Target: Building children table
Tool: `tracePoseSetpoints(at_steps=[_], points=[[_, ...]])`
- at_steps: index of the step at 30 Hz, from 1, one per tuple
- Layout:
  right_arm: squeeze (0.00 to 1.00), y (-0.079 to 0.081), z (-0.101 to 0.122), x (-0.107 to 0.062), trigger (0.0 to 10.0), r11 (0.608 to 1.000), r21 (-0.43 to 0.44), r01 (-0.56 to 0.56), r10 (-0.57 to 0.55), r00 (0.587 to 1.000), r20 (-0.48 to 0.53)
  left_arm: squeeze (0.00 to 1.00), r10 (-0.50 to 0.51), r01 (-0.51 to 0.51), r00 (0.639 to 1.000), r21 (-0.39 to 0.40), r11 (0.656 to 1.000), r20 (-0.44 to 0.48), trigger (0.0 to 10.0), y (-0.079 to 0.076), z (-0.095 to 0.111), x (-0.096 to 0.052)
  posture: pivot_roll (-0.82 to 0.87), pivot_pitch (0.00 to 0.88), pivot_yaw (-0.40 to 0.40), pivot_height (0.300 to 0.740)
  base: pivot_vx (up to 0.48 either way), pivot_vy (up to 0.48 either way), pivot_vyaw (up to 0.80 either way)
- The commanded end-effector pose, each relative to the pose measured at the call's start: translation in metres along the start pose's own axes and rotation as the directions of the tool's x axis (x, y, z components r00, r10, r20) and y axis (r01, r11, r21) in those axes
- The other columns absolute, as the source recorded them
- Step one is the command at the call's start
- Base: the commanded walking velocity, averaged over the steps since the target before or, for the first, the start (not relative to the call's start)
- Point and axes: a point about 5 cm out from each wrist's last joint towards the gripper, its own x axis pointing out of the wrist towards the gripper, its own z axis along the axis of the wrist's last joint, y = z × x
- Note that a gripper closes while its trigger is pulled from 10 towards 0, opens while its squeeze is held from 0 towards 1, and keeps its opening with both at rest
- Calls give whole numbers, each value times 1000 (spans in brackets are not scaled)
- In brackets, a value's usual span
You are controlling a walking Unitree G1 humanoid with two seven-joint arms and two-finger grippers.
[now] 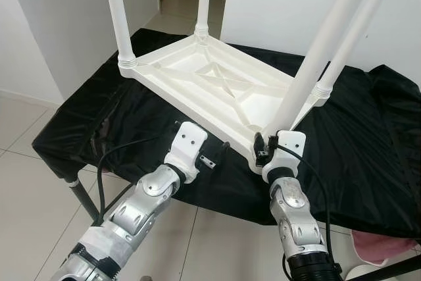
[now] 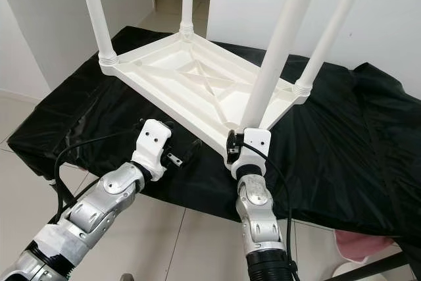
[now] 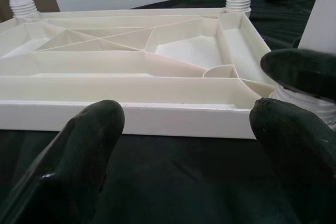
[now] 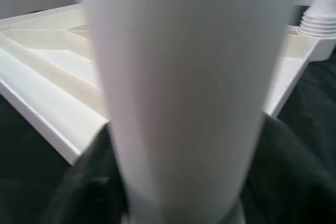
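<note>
Upturned white tabletop [image 1: 217, 90] lying underside-up on black-draped surface [image 1: 118, 116], four legs standing up from its corners. Left arm stretched forward, low, toward the tabletop's near long edge; left pincer [image 3: 184, 145] spread wide, holding nothing, fingers [image 3: 79, 156] just short of the rim. Right arm raised at the tabletop's near right corner; right pincer [image 1: 266, 149] at base of near leg [image 1: 316, 57], grip extent cannot be told.
</note>
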Motion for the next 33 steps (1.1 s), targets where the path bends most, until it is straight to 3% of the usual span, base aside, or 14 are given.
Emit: tracePoseSetpoints(at_steps=[1,5,13,14,15,16,21,24,26,29,33], points=[[1000,-7,-6,-3,10000,999,20,26,-25,999,-22,0,-231,231,973,9,973,3,10000,-10,0,0,11,1,-50,740,0,0,0],[1000,-10,-4,-3,10000,1000,15,27,-27,1000,-10,0,-234,234,972,7,972,7,10000,-10,0,0,10,1,-48,740,0,0,0],[1000,-13,1,1,10000,993,41,-112,111,994,24,0,-250,250,968,-41,967,21,10000,-11,3,0,8,3,-48,740,0,0,0],[910,-14,2,2,10000,984,35,-177,176,984,29,0,-260,261,965,-40,965,20,10000,-11,3,-1,7,6,-49,740,0,0,0],[910,-14,2,2,10000,984,35,-177,176,984,29,0,-260,261,965,-40,965,20,10000,-11,3,-1,7,6,-49,740,0,0,0],[0,-16,3,3,10000,971,18,-240,239,970,31,0,-277,278,961,-45,960,17,10000,-13,2,-3,8,7,-50,740,0,0,0],[0,-22,8,10,10000,929,-37,-367,368,929,23,0,-307,308,951,-55,950,12,10000,-17,2,-6,13,12,-53,740,0,0,0],[0,-22,12,19,10000,861,-108,-497,498,867,-12,0,-333,332,943,-53,942,4,10000,-23,2,-7,18,17,-49,740,0,0,0],[0,-22,12,19,10000,861,-108,-497,498,867,-12,0,-333,332,943,-53,942,4,10000,-23,2,-7,18,17,-49,740,0,0,0],[0,-19,10,24,10000,795,-148,-588,586,808,-63,0,-364,364,931,-44,930,1,10000,-31,2,-8,21,22,-45,740,0,0,0],[0,-17,7,26,9882,765,-159,-625,618,781,-96,0,-369,369,929,-45,929,1,10000,-33,2,-8,25,26,-44,740,0,0,0]])
